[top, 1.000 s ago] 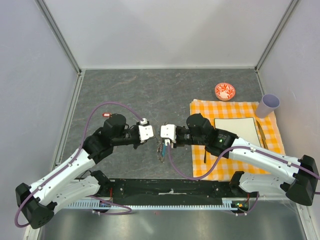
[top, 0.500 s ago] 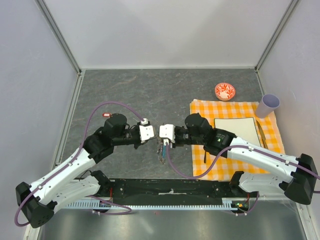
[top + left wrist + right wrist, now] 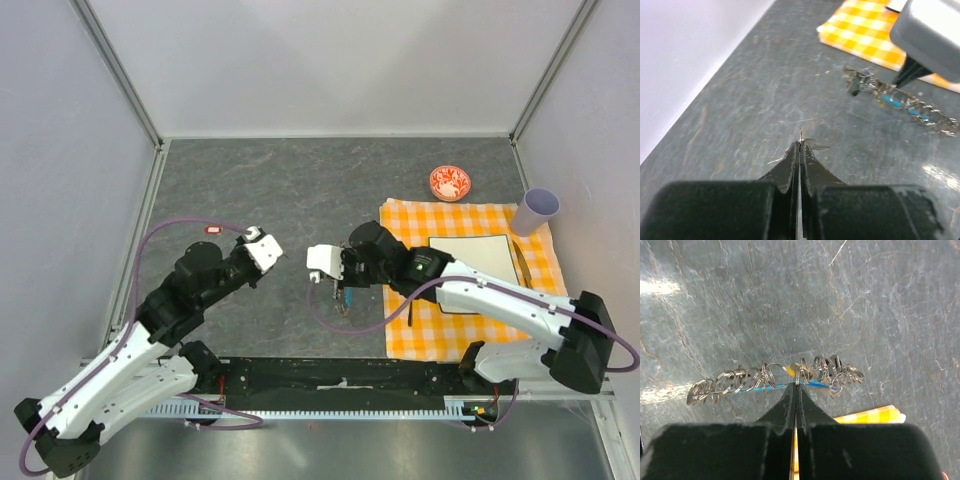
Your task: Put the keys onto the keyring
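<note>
The keyring (image 3: 765, 377), a chain of thin metal rings with a cyan strap (image 3: 757, 388), hangs just over the grey table. My right gripper (image 3: 797, 384) is shut on one ring near the chain's middle. In the top view the keyring (image 3: 345, 306) dangles below the right gripper (image 3: 340, 292). A black-headed key (image 3: 835, 361) sits among the rings at one end, and shows dark in the left wrist view (image 3: 855, 89). My left gripper (image 3: 800, 145) is shut, well apart from the keyring (image 3: 900, 102). A thin bright sliver shows at its tips. In the top view the left gripper (image 3: 264, 249) is left of the chain.
An orange checked cloth (image 3: 400, 215) lies at right with a white pad (image 3: 470, 258) and a fork (image 3: 523, 265) on it. A lilac cup (image 3: 537, 210) and a red-and-white bowl (image 3: 450, 182) stand behind. A small red item (image 3: 213, 229) lies at left.
The left arm has pulled back to the left, away from the right gripper. The right gripper has moved down and turned, still holding the chain.
</note>
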Tool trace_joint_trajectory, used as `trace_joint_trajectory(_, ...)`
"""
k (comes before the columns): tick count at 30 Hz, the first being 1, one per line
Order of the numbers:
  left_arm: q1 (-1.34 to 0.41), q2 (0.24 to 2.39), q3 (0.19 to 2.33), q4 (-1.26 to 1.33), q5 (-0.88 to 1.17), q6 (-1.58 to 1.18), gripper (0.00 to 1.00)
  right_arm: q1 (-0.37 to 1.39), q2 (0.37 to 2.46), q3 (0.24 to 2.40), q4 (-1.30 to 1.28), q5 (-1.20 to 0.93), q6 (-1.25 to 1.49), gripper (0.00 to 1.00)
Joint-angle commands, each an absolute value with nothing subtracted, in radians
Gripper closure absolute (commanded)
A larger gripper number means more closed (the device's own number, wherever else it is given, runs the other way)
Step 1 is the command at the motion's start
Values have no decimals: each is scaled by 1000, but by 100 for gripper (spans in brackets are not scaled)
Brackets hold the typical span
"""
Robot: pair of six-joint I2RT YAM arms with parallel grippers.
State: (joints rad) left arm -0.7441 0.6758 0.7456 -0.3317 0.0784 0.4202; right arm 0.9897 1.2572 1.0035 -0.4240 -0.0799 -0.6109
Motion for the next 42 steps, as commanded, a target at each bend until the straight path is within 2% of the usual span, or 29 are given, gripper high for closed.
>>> trace_joint_trajectory(1,-747,594,712,-279,-152,330,98,986,1373,1144,-497,-51,-643,100)
trace_joint_trajectory(5,-749,540,684,-255,-250,347,98,985,1593,1229,-488,-74,-669,100)
trace_joint_trajectory(13,-747,460,646,-226,-279,350,98,982,1971,1469,-476,-80,-715,100)
trace_joint_trajectory(19,-747,442,637,-215,-272,350,98,948,2097,1560,-459,-32,-660,100)
trace_joint_trajectory(22,-746,443,637,-212,-265,347,98,936,2112,1563,-459,-8,-640,100)
trace_joint_trajectory(25,-746,446,637,-212,-255,345,98,924,2094,1549,-457,-21,-611,94)
trace_joint_trajectory(26,-747,446,635,-213,-253,342,98,922,2083,1545,-451,-32,-601,88)
trace_joint_trajectory(28,-747,449,635,-213,-252,341,98,922,2047,1528,-445,-64,-594,83)
trace_joint_trajectory(29,-747,446,635,-212,-250,339,98,922,2033,1526,-442,-78,-591,72)
trace_joint_trajectory(30,-747,445,635,-213,-250,339,98,923,2019,1520,-439,-90,-585,67)
trace_joint_trajectory(34,-746,439,637,-215,-271,339,98,922,1916,1493,-423,-138,-598,54)
trace_joint_trajectory(42,-744,405,638,-207,-397,324,98,951,1778,1335,-382,-195,-719,51)
